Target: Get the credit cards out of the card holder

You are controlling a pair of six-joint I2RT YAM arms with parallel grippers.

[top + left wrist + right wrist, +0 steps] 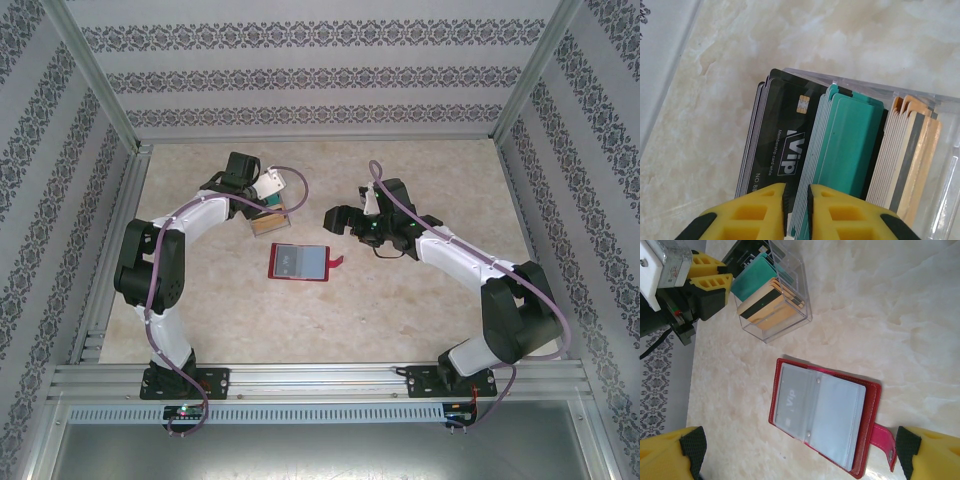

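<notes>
Card holder [299, 262]: lies open and flat in the middle of the surface [400, 310], red tab on its right; a card [790, 402] seemingly sits in one sleeve.
Left end effector [797, 212]: at the clear box [799, 305] of stacked cards [850, 135]; fingers nearly together, card edges in the gap, clamped or not I cannot tell.
Right end effector [338, 222]: fingers wide apart, empty, near the holder.

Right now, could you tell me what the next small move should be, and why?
Probably lower the right gripper onto the card holder to pin it: its jaws stand wide above it, and a Vip card sits inside.
</notes>
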